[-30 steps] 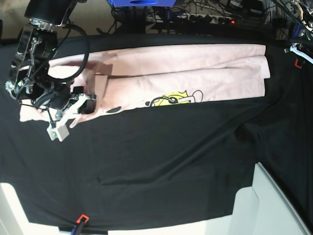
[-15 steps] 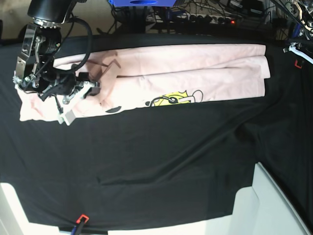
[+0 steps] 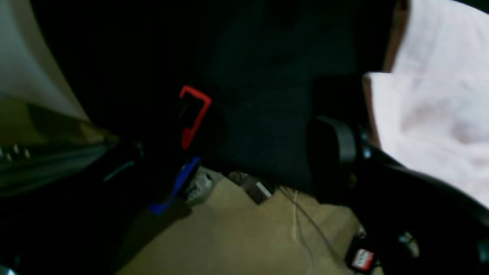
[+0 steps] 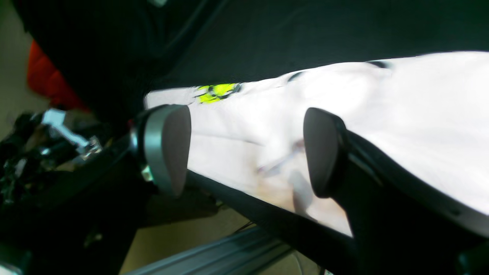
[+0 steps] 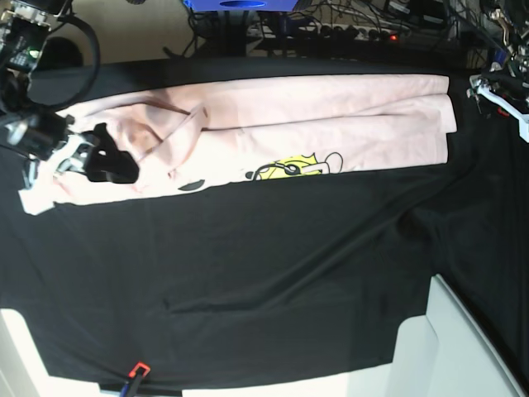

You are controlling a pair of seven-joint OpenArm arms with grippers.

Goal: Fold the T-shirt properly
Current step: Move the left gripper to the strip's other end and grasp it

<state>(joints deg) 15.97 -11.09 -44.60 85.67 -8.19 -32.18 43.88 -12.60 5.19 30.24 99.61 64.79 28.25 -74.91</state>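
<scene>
Looking through the right wrist camera, I am seeing the right gripper (image 4: pixel 244 152) standing wide open with nothing between its pads, and the T-shirt (image 4: pixel 382 114) is lying just beyond them on the black cloth (image 5: pixel 289 273).

From the base view, the shirt is stretching as a long folded band across the far part of the table. The end by my right arm is sitting bunched and rumpled (image 5: pixel 157 136) rather than flat. That heap is what is worrying me: if I am closing the jaws there blindly, I am likely pinching several layers at once (or a fold of the cloth with them), and any pull is then dragging the whole band askew and opening the long folds. The print (image 5: pixel 293 167) is peeking out along the near edge, so the fold there is looking loose and a sideways tug could be spilling it further.

Farther off, the left gripper (image 5: pixel 500 91) is hanging just off the other end of the shirt. Its wrist picture is blurred, but I can tell that it is open. With that end unpinned, the band is free to slide.
</scene>
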